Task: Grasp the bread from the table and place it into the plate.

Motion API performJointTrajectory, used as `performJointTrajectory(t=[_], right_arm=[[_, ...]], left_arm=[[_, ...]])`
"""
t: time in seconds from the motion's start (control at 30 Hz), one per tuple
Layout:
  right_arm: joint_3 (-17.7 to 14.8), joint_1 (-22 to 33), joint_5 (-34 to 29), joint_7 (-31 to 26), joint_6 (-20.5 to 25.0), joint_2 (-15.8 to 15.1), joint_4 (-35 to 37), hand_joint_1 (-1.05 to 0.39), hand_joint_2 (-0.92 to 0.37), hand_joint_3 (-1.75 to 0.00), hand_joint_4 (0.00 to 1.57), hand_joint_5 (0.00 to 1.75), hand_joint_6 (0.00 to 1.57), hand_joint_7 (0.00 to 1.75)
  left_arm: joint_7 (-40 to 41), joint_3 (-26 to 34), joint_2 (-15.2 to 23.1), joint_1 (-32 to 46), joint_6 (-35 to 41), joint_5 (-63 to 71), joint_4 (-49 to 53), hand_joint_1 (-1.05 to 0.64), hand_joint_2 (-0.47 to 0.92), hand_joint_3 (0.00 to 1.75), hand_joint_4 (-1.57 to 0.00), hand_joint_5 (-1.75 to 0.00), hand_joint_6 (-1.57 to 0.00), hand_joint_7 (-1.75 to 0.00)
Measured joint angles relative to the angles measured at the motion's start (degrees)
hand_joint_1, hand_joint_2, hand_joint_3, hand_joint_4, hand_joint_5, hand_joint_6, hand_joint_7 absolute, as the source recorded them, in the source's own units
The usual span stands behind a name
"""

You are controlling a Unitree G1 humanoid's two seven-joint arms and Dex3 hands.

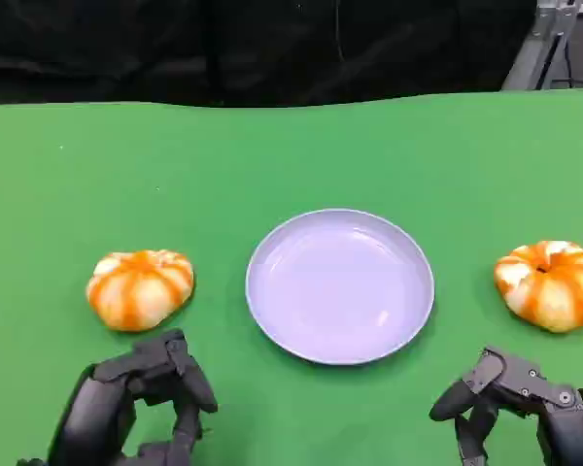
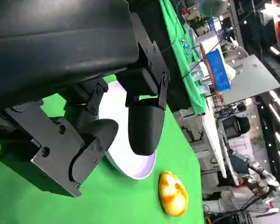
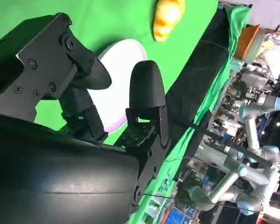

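Two round orange-and-white breads lie on the green table either side of a pale lilac plate (image 1: pixel 340 286). The left bread (image 1: pixel 140 288) sits just beyond my left hand (image 1: pixel 136 403), a small gap between them. The right bread (image 1: pixel 550 283) lies beyond and slightly right of my right hand (image 1: pixel 525 403). Both hands hover low at the near edge, fingers apart, holding nothing. In the left wrist view my left hand (image 2: pixel 84 93) faces the plate (image 2: pixel 126 165) with the right bread (image 2: pixel 172 193) past it. The right wrist view shows my right hand (image 3: pixel 84 116), the plate (image 3: pixel 116 56) and the left bread (image 3: pixel 168 16).
The green cloth (image 1: pixel 291 155) runs back to a black curtain (image 1: pixel 253 49). A grey metal stand (image 1: pixel 549 44) rises at the far right corner. The wrist views show lab benches and other robot arms (image 3: pixel 252 140) beyond the table.
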Motion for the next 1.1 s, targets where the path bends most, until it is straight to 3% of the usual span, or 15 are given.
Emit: performJointTrajectory(t=[0.47, 0.6, 0.8, 0.87, 0.93, 1.1], right_arm=[[0.0, -0.02, 0.05, 0.01, 0.0, 0.0, 0.13, 0.11, -0.31, -1.37, 0.82, 1.7, 0.81, 1.28], [0.0, -0.03, 0.05, 0.01, 0.0, 0.0, 0.13, 0.1, -0.31, -1.36, 0.81, 1.7, 0.8, 1.28], [0.0, -0.02, 0.01, 0.01, 0.0, 0.0, 0.13, 0.09, -0.32, -1.36, 0.82, 1.68, 0.8, 1.28], [-0.01, -0.01, 0.02, 0.01, 0.0, 0.0, 0.12, 0.1, -0.32, -1.36, 0.82, 1.69, 0.8, 1.28], [-0.01, -0.04, 0.01, 0.01, 0.01, 0.0, 0.12, 0.1, -0.32, -1.36, 0.82, 1.69, 0.81, 1.28], [-0.01, -0.12, 0.01, 0.01, 0.01, -0.01, 0.13, 0.1, -0.32, -1.35, 0.81, 1.69, 0.8, 1.28]], left_arm=[[-0.01, 0.0, 0.0, -0.11, 0.0, 0.03, 0.03, 0.02, 0.32, 1.48, -0.84, -1.73, -0.8, -1.56], [0.0, 0.01, 0.0, -0.12, 0.02, 0.03, 0.03, 0.02, 0.36, 1.4, -0.8, -1.61, -0.76, -1.4], [1.54, 0.32, -0.77, -0.21, 0.63, 1.46, -0.33, -0.06, 0.64, 0.75, -0.66, -1.08, -0.68, -0.67], [2.69, 0.35, -0.79, -0.24, 2.34, 3.38, -1.21, -0.12, 0.8, 0.4, -0.62, -0.92, -0.68, -0.42], [3.7, 0.36, -0.65, -0.48, 5.12, 5.71, -2.68, -0.22, 0.87, 0.19, -0.53, -0.8, -0.65, -0.25], [7.07, 0.29, 2.3, -1.79, 12.91, 17.9, -6.88, -0.39, 0.9, 0.04, -0.33, -0.66, -0.51, -0.08]])
